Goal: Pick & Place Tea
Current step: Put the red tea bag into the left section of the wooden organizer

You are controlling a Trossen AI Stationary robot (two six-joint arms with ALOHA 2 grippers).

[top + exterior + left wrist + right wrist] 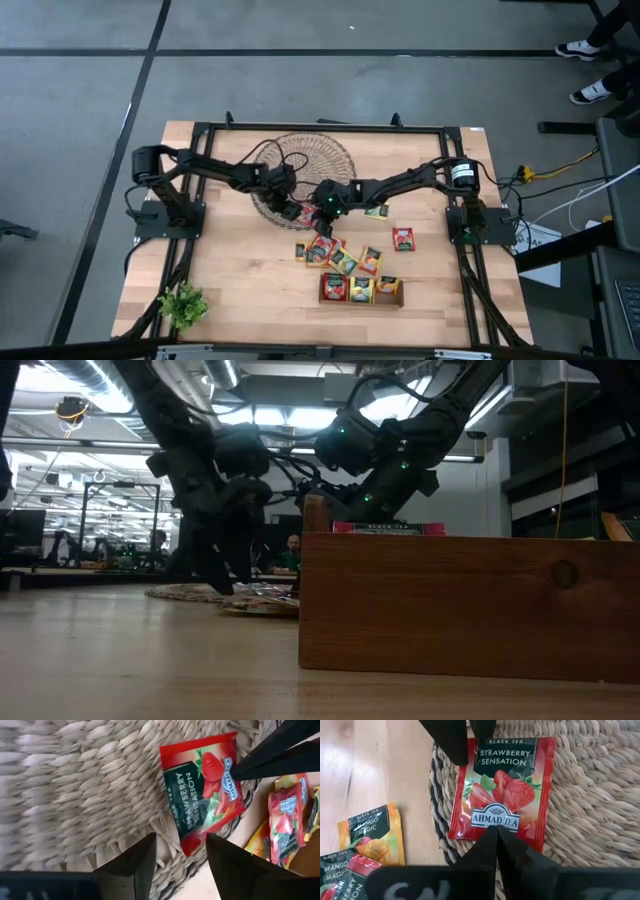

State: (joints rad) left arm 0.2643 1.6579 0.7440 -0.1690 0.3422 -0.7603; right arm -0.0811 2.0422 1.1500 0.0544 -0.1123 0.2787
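Note:
A red strawberry tea sachet (200,790) is held up by my right gripper over the near rim of the round wicker dish (300,160). My left gripper (181,857) is open above one end of it, a finger on either side, touching nothing that I can see. My right gripper (495,832) is shut, with its tips at the sachet's opposite end. In the high view both grippers (288,203) (312,210) meet over the red sachet (295,213). Several more sachets (340,256) lie on the table. Others stand in the wooden tray (401,298). My right gripper has its shut fingertips (492,837) on the sachet's logo end (492,820), close to that edge. The fingers slant down from the table's right side. The fingers pinch the edge. The sachet is held above the dish's rim.
A mango sachet (370,835) and other sachets (285,820) lie on the wood just off the dish's rim. One red sachet (403,238) lies apart to the right. A small green plant (183,305) stands at the near left corner. The tray's wall (450,600) fills the lower right of the low view.

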